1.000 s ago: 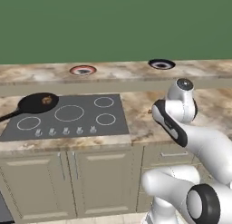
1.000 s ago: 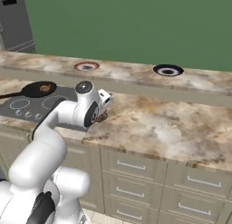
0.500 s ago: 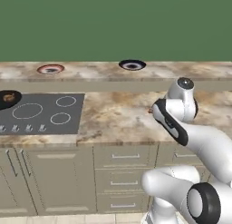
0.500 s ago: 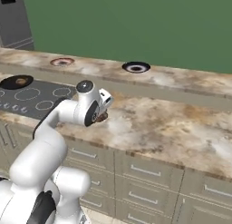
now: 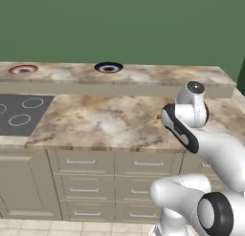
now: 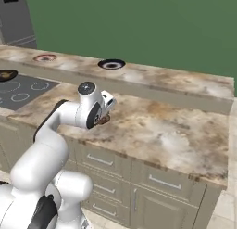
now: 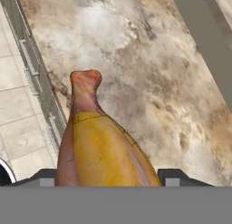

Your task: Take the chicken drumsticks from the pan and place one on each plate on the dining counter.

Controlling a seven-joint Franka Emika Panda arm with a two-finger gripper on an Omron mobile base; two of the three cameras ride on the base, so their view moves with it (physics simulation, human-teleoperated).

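a lumpy golden-brown roasted chicken drumstick (image 7: 97,146) is clamped between the two dark fingertips of the white arm's gripper (image 7: 108,175), carried low over the wide mottled marble worktop (image 5: 105,120). it could be dropped there if the grip slackens before the navy-rimmed round plate (image 5: 108,67) on the raised beige-brown marble dining counter (image 5: 158,77) is reached, or knocked against that counter's tan edge.

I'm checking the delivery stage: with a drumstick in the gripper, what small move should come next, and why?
Probably keep driving the base right, along the counter toward its end, with the arm held still. The gripper is shut on a drumstick and hangs low over the marble worktop, short of the bare navy-rimmed plate on the dining counter.
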